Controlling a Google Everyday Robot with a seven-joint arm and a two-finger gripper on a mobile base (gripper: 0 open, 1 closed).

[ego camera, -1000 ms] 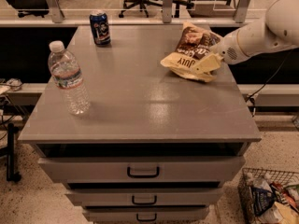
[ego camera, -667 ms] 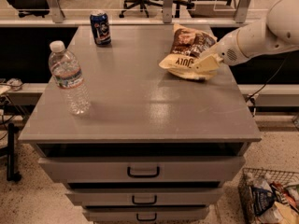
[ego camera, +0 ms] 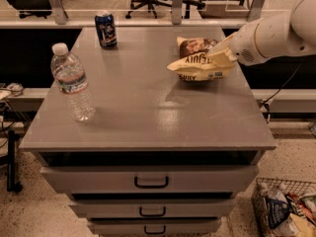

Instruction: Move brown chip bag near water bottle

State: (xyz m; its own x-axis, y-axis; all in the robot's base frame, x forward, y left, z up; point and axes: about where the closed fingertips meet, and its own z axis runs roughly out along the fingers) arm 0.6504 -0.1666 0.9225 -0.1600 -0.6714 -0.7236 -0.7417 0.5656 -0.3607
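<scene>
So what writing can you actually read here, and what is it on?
On the brown chip bag, held at its right edge by the gripper: dark upside-down lettering, too blurred to read.
On the water bottle: pale label band, print too small.
On the blue can: markings too blurred.
On the packets in the wire basket: nothing legible.

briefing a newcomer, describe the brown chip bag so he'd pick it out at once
On top of the grey drawer cabinet, look toward the far right corner, where the gripper holds the brown chip bag by its right edge. It is the only crinkly cream-yellow packet up there, with a dark brown panel; the dark blue can and clear water bottle stand farther left.
</scene>
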